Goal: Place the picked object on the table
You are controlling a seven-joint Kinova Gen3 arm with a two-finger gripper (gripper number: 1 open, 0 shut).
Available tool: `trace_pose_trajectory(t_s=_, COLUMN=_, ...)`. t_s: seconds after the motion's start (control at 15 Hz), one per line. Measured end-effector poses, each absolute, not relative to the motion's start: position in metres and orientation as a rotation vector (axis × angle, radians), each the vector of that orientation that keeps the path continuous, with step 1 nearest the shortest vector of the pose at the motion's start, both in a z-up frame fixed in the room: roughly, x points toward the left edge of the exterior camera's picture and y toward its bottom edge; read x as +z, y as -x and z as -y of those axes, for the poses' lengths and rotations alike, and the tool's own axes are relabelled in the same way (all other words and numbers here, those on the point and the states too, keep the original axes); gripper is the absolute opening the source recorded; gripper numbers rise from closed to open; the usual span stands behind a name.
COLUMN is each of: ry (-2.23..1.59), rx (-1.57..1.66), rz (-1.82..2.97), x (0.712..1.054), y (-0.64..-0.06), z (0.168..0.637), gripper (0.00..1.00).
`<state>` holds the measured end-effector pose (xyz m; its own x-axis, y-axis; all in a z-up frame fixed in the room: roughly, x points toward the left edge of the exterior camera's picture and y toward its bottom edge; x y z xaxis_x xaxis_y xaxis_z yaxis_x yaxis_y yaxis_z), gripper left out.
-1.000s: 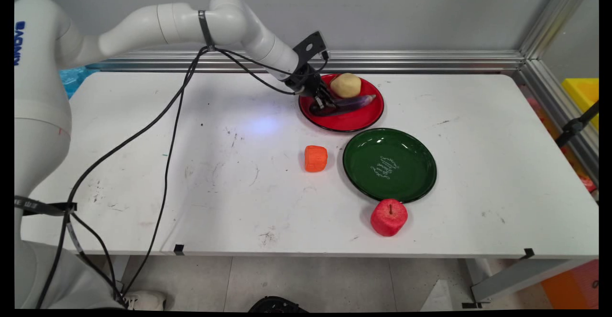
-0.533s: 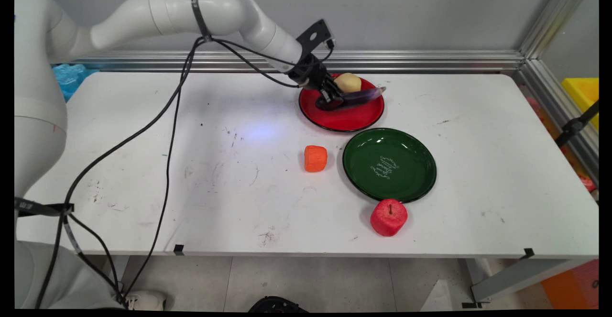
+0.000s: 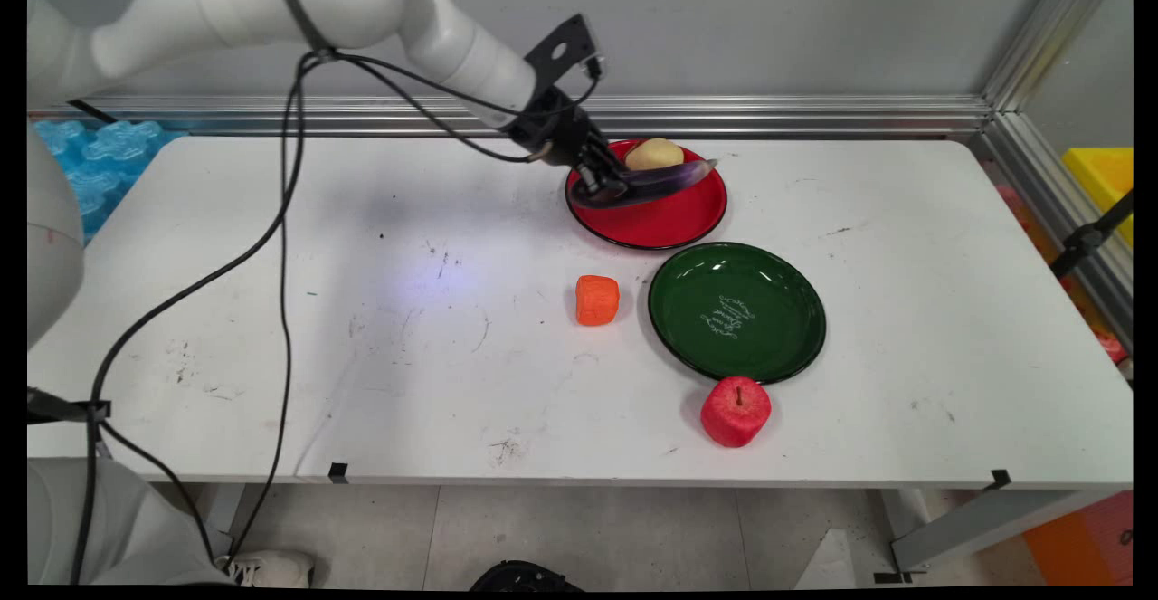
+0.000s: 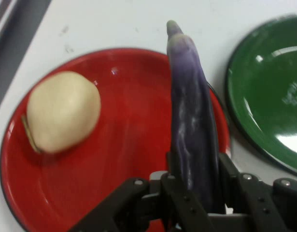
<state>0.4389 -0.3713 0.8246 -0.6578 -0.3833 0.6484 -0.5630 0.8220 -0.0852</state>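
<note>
Glossy red plate (image 4: 114, 145) and green plate (image 3: 737, 310), smooth waxy eggplant (image 4: 191, 125), matt scuffed table (image 3: 407, 310).

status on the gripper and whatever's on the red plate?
Gripper shut on eggplant, held above red plate. Potato sits on the plate. Green plate alongside, bare.

We see two plates on the table (image 3: 905, 310): the far plate (image 3: 665, 224) toward the back, the near plate (image 3: 778, 347) just in front of it and slightly to the right, close together. On the far plate a potato (image 3: 653, 153) sits at the back. The gripper (image 3: 604, 185) stands over that plate's left part, clamped on one end of an eggplant (image 3: 660, 179), which stretches rightward in front of the potato. A carrot piece (image 3: 597, 300) lies just left of the near plate. An apple (image 3: 735, 411) rests at that plate's front edge
</note>
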Motion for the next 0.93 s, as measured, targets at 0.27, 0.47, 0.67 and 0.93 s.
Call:
trace_pose_trajectory(t_s=0.27, ry=-0.7, rx=0.356, rz=2.401, x=0.828, y=-0.46, z=0.34, gripper=0.0)
trace_pose_trajectory(t_s=0.47, ry=-0.707, rx=0.344, rz=2.435, x=0.826, y=-0.478, z=0.317, gripper=0.0)
trace_pose_trajectory(t_s=0.67, ry=-0.707, rx=0.331, rz=2.463, x=0.82, y=-0.492, z=0.3, gripper=0.0)
trace_pose_trajectory(t_s=0.93, ry=-0.705, rx=0.317, rz=2.485, x=0.811, y=-0.502, z=0.285, gripper=0.0)
